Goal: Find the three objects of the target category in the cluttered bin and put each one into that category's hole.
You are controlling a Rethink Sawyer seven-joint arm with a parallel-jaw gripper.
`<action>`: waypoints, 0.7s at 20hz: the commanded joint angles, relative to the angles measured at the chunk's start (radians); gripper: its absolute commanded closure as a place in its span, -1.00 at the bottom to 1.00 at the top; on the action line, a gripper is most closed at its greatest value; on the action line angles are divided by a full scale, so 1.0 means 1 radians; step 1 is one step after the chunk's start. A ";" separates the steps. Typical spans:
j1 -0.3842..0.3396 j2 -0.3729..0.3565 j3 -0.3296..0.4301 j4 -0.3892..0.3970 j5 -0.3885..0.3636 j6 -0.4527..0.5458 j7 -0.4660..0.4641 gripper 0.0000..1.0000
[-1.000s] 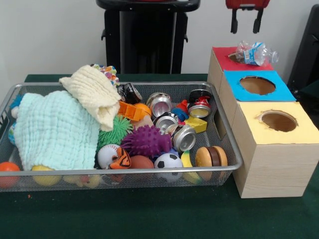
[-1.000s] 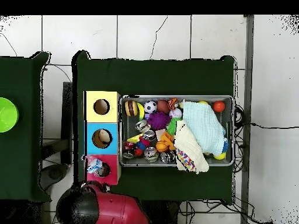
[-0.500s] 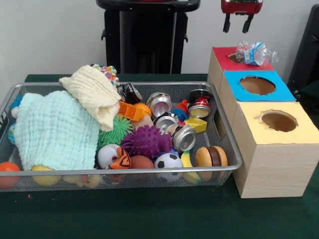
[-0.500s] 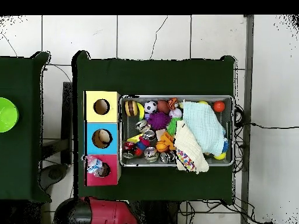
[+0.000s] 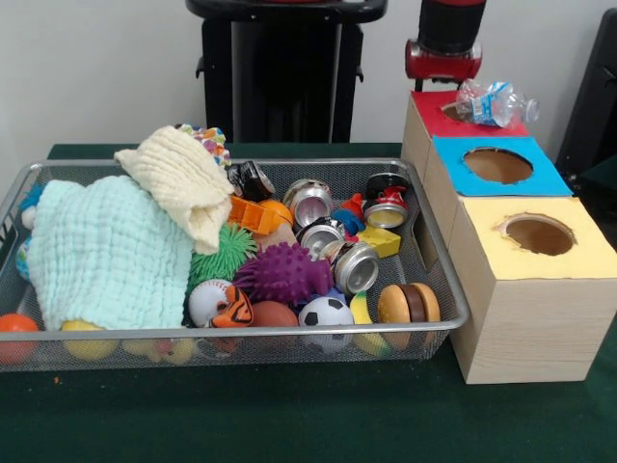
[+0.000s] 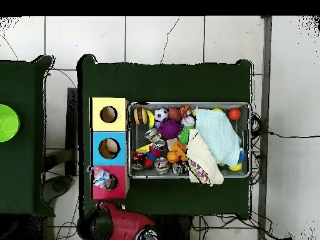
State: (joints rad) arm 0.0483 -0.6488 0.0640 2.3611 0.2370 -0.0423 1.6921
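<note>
Crinkled clear plastic bottle (image 5: 494, 102) across the red box's round hole (image 5: 455, 111); end effector (image 5: 442, 60) open.

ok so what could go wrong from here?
1. The crushed plastic bottle lies across the red box's hole, not down in it. It may roll off or block the next drop.
2. Two cloths cover the left of the wire bin, so targets could be hidden there.
3. The cans sit tight among the purple spiky ball and other toys, so a grasp might catch a neighbour.
</note>
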 commanded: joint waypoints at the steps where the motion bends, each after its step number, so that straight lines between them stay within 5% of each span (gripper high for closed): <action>1: -0.005 0.129 0.114 -0.064 0.008 -0.139 0.265 -1.00; 7: 0.067 -0.087 0.098 -0.002 0.114 0.054 0.282 -1.00; 14: 0.113 -0.169 0.060 0.003 0.139 0.180 0.292 -1.00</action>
State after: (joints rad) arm 0.1450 -0.7178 0.1008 2.4014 0.2798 0.0206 1.6981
